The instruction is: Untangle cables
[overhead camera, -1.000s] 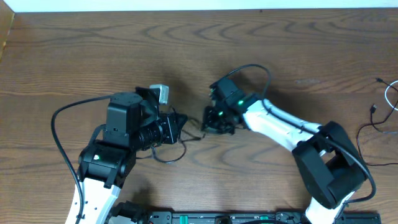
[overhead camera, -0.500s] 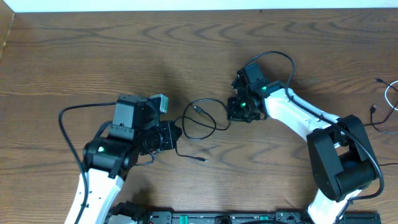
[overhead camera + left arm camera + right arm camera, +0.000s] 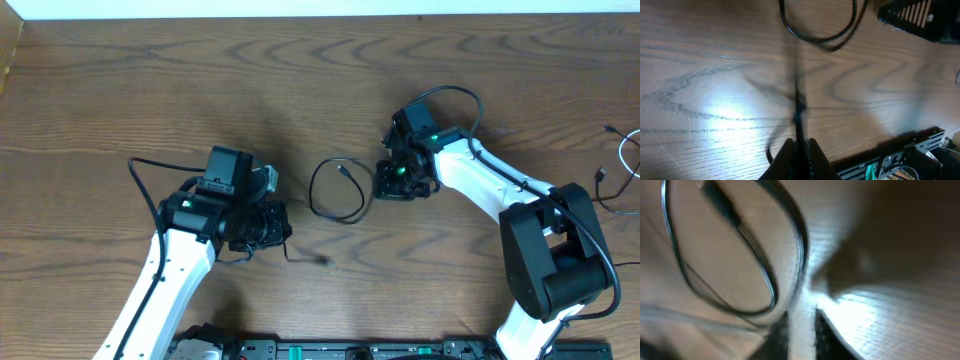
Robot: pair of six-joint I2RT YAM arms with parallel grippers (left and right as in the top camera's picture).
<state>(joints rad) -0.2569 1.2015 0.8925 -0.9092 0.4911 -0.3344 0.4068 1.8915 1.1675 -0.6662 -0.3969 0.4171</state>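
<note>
A thin black cable lies in a loose loop on the table between my two arms, one plug end resting inside the loop. My left gripper is shut on the cable's tail; in the left wrist view the cord runs straight up from the pinched jaws to the loop. A short free end trails near the left gripper. My right gripper sits just right of the loop. Its jaws stand slightly apart with bare wood between them, the loop just ahead.
More thin cords lie at the table's right edge: a white one and a black one. A black rail runs along the near edge. The right arm's body fills the lower right.
The arms pulled apart and the bunched cable spread into an open loop. My right gripper moved right and its jaws parted off the cable. The left arm swung, still holding the cord.
</note>
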